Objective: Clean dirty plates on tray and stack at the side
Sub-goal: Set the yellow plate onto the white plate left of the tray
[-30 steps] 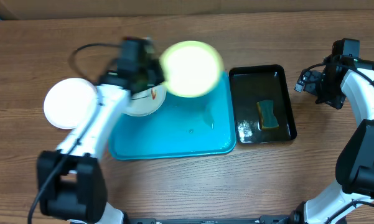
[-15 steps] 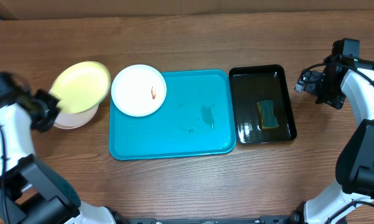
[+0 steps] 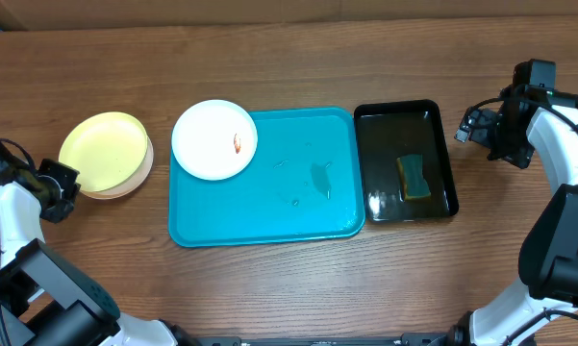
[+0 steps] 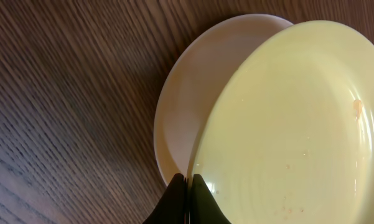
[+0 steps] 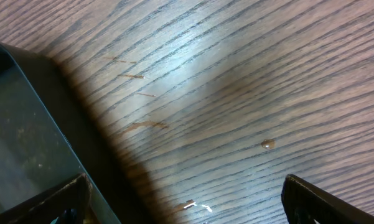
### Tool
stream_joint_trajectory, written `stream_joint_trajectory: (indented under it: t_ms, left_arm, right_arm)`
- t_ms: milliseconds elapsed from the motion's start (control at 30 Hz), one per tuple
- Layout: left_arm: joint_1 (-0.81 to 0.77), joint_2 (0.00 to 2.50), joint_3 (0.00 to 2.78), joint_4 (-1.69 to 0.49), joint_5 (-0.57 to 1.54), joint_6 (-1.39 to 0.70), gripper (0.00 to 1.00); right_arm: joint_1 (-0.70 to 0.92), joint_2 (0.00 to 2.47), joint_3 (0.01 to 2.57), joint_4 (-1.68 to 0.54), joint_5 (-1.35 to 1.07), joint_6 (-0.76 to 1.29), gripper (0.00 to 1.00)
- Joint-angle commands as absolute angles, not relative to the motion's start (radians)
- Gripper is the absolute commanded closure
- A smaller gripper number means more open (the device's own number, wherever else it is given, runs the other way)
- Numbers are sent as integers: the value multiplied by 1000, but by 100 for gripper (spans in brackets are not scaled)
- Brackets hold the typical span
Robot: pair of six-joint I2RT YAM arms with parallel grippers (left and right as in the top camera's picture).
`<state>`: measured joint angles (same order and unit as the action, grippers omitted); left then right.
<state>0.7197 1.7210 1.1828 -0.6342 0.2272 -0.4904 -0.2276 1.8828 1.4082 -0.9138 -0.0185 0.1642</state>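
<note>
The pale yellow-green round plate is held over the desk side left of the large turquoise plastic tray. It is held just above a plain white round plate, which stands on the wooden desk. The two are not centred: a crescent of the plain white round plate shows on the side toward the tray.

The left gripper is on the side of the stack away from the tray. Its jaws are pressed together at the yellow-green plate's rim and look to be pinching it (the contact sits at the very frame edge, so this is a reading, not a certainty).

I judge the step in hand to be letting this plate go onto the stack. To do it well, part the jaws fully first. Then draw straight back, away from the tray and level with the desk, so the fingers neither drag the plate off-centre nor tip its edge. A faint orange fleck near its rim may want a wipe.

On the tray's far left corner a white round plate with an orange-brown smear overhangs the rim; it looks like the next to clean. Just right of the tray stands a glossy black tray with a small sponge in it. Beyond that the right gripper hovers over bare desk with its jaws spread wide, holding nothing.
</note>
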Motion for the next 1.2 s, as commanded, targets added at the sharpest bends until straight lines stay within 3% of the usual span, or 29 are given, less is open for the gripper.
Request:
stream_joint_trajectory:
  t_ms: [0,300,800,833,933,967,1067,1167]
  left_arm:
    - [710,1713,1180,-628,207,-479,96]
    - [673,1715,1179,-604,66,-479,96]
    - [628,1805,1179,-546,67,-479,96]
    - [628,1806,1180,-542,67,-479,85]
    - [628,1802,1185,-542,76,-480,19]
    - [628,1798,1192,-548,95,-480,11]
    - [626,1780,1213,-572,143,-484,9]
    - [618,1740,1230,-597,203,-487,14]
  right_arm:
    - [-227,1881,1434,-910,-8,172,0]
    - [-227,1881,1434,-910,-8,172,0]
    - [-227,1881,1434,-910,-8,172,0]
    - [-227,1881,1434,-910,-8,172,0]
    - [-227,1881,1434,-910,-8,172,0]
    - [-227,1881,1434,-910,-8,172,0]
    - [-227,1881,1434,-910,-8,172,0]
    - [-227,1881,1434,-910,-8,172,0]
